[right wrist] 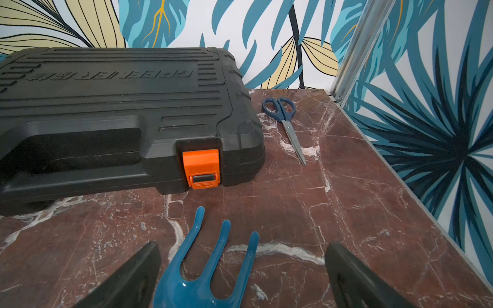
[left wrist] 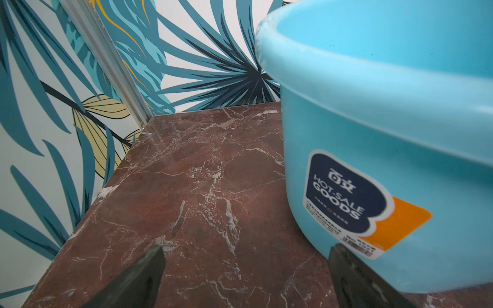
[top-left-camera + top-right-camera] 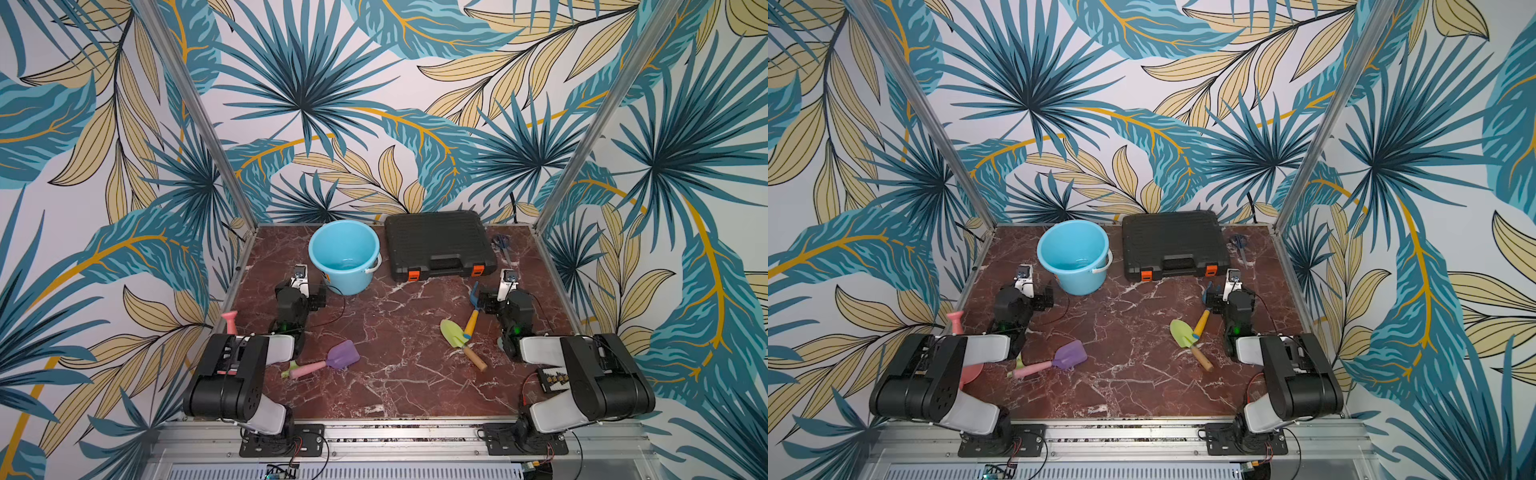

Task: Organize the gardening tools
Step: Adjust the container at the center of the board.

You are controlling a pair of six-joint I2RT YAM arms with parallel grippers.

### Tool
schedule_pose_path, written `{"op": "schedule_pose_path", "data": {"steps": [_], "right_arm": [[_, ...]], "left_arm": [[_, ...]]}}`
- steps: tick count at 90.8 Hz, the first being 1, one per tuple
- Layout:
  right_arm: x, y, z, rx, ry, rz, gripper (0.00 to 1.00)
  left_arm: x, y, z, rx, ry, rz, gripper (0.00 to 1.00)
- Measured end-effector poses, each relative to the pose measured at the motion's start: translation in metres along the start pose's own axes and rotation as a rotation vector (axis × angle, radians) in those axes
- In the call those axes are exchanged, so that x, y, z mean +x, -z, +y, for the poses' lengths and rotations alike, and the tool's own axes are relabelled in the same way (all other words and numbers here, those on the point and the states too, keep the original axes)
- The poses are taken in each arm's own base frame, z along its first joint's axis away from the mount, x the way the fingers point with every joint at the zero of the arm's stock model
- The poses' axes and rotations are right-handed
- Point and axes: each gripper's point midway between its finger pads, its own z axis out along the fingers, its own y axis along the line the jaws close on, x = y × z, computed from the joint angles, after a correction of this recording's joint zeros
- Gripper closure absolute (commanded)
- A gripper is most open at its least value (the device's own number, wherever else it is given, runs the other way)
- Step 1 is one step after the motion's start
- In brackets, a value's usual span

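Near the left arm lies a purple scoop (image 3: 343, 355) with a pink handle, and a small green piece shows beside the handle's end. A lime trowel (image 3: 453, 332) with a wooden handle and a blue fork-rake (image 3: 473, 297) with a yellow handle lie crossed by the right arm. The spout of a pink watering can (image 3: 230, 322) rises behind the left arm. My left gripper (image 2: 248, 250) is open and empty, close to the bucket's wall. Over the rake's tines (image 1: 210, 266) my right gripper (image 1: 242, 248) stands open, and its jaws stay clear of them.
A light blue bucket (image 3: 349, 282) stands at the back left, filling much of the left wrist view (image 2: 400, 133). A shut black case (image 3: 436, 241) with orange latches lies at the back centre. Blue-handled scissors (image 1: 285, 117) lie to its right, near the table's right edge.
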Motion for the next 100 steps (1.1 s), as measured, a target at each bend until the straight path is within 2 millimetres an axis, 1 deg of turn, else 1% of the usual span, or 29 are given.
{"op": "schedule_pose_path", "data": {"steps": [45,60,67,72,75,79,85,93,97,100], "right_arm": [[0.000,0.000,0.000,0.000,0.000,0.000,0.00],[0.000,0.000,0.000,0.000,0.000,0.000,0.00],[0.000,0.000,0.000,0.001,0.000,0.000,0.00],[0.000,0.001,-0.001,0.008,-0.002,0.007,0.00],[0.000,0.002,-0.003,0.016,-0.002,0.013,0.00],[-0.005,0.005,-0.006,0.030,-0.007,0.017,0.00],[-0.019,0.010,-0.013,0.063,-0.028,0.017,0.01],[-0.048,0.016,-0.026,0.138,-0.102,0.019,0.01],[-0.068,0.019,-0.032,0.172,-0.153,0.017,0.00],[-0.081,0.021,-0.036,0.192,-0.194,0.018,0.00]], "left_arm": [[0.000,0.000,0.000,0.000,0.000,0.000,0.00],[0.000,0.000,-0.003,0.016,0.002,-0.001,0.00],[0.002,0.000,0.003,-0.016,0.015,0.016,0.00],[0.005,0.000,0.011,-0.058,0.030,0.059,0.00],[0.003,0.001,0.017,-0.085,0.041,0.084,0.00],[-0.007,0.001,0.024,-0.119,0.059,0.101,0.00],[-0.035,0.003,0.037,-0.169,0.097,0.092,0.00],[-0.078,0.013,0.053,-0.224,0.171,0.056,0.00],[-0.094,0.021,0.060,-0.255,0.218,0.051,0.00],[-0.102,0.026,0.065,-0.273,0.250,0.056,0.00]]}}
